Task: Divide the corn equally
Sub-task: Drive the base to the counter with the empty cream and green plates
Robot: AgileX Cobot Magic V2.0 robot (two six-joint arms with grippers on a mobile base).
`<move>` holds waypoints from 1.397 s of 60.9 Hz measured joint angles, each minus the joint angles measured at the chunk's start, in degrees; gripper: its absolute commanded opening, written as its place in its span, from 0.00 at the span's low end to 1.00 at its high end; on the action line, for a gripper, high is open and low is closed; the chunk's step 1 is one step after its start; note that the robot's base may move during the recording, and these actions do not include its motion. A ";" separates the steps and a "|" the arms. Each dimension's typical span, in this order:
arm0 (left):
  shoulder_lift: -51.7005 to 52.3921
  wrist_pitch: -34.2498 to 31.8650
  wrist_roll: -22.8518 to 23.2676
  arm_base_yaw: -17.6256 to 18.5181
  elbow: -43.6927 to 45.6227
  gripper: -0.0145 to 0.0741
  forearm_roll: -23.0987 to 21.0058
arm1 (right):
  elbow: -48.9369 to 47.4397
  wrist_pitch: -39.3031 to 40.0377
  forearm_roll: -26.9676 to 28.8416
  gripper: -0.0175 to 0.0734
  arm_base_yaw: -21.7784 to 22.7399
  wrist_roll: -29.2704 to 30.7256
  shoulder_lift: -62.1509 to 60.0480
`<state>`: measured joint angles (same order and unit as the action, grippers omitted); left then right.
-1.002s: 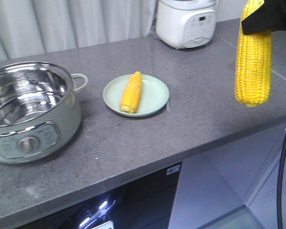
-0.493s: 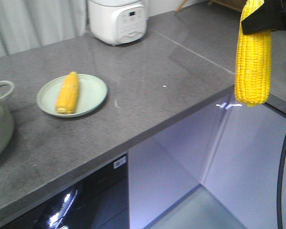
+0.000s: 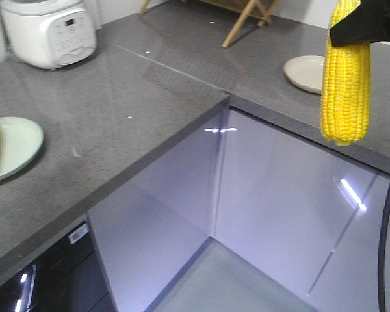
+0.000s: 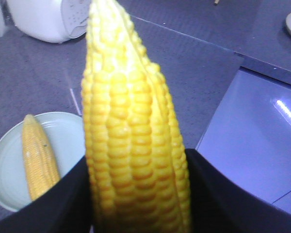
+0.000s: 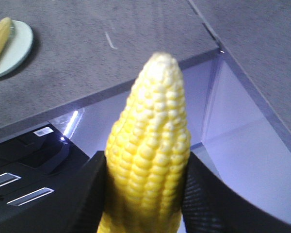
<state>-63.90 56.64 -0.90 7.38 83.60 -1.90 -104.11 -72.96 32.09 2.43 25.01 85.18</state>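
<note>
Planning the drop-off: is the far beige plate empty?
Empty as far as shown: the plate is bare; its right edge hides behind the held cob.

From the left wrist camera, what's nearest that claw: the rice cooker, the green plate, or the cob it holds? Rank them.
1. The cob, clamped in the left gripper.
2. The green plate, lower left.
3. The rice cooker, far upper left.

**A:** Anything here you can read?

**B:** Nothing. The white cooker [image 3: 49,32] has a button panel [image 3: 73,32] with dark marks, all too blurred.

**A:** And the small white sticker [image 5: 42,131] on the dark appliance front [image 5: 19,158] under the bench [image 5: 111,63]?

**B:** It has some print on it, but far too small to make out.
</note>
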 measured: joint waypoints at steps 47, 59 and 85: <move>0.00 0.00 0.00 0.00 0.00 0.23 0.00 | 0.00 0.00 -0.02 0.40 0.00 0.00 0.00; 0.00 0.00 0.00 0.00 0.00 0.23 0.00 | 0.00 0.00 -0.02 0.40 0.00 0.00 0.00; 0.00 0.00 0.00 0.00 0.00 0.23 0.00 | 0.00 0.00 -0.02 0.40 0.00 0.00 0.00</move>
<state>-63.90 56.64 -0.90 7.38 83.60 -1.90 -104.11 -72.96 32.07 2.43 25.01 85.18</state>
